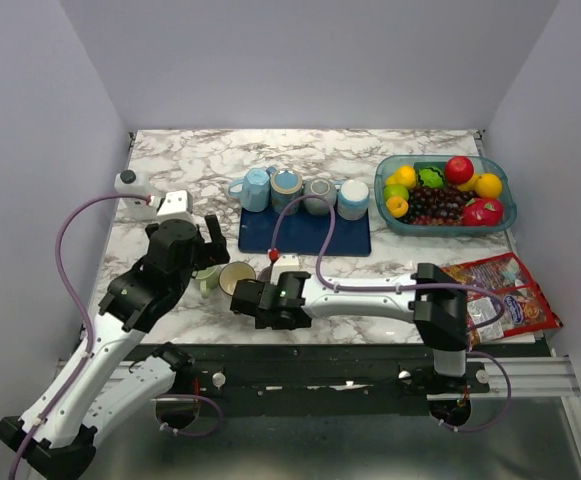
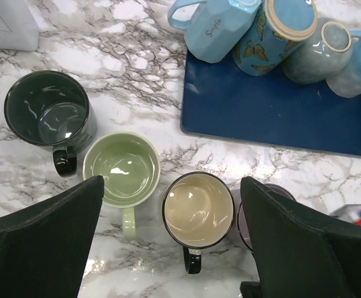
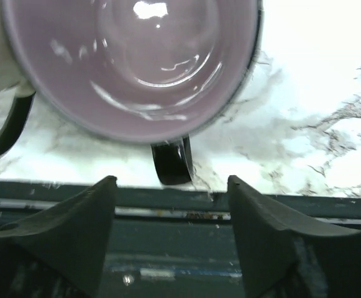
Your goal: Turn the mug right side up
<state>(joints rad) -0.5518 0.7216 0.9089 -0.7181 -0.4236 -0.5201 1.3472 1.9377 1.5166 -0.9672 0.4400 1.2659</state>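
Observation:
A mug (image 3: 143,56) with a lilac inside and a black handle (image 3: 171,161) stands right side up on the marble, close to the table's near edge. My right gripper (image 3: 171,186) is open just below the handle, its fingers apart and touching nothing. In the top view the right gripper (image 1: 253,300) covers this mug. In the left wrist view only a sliver of the mug (image 2: 243,223) shows behind the right finger. My left gripper (image 2: 171,186) hangs open above a cream-lined mug (image 2: 197,210), holding nothing.
A light green mug (image 2: 121,167) and a dark green mug (image 2: 46,108) stand upright beside the cream one. Several mugs sit upside down along the back of a blue tray (image 1: 305,238). A fruit bowl (image 1: 382,205), snack packets (image 1: 500,290) and a white bottle (image 1: 133,185) lie around.

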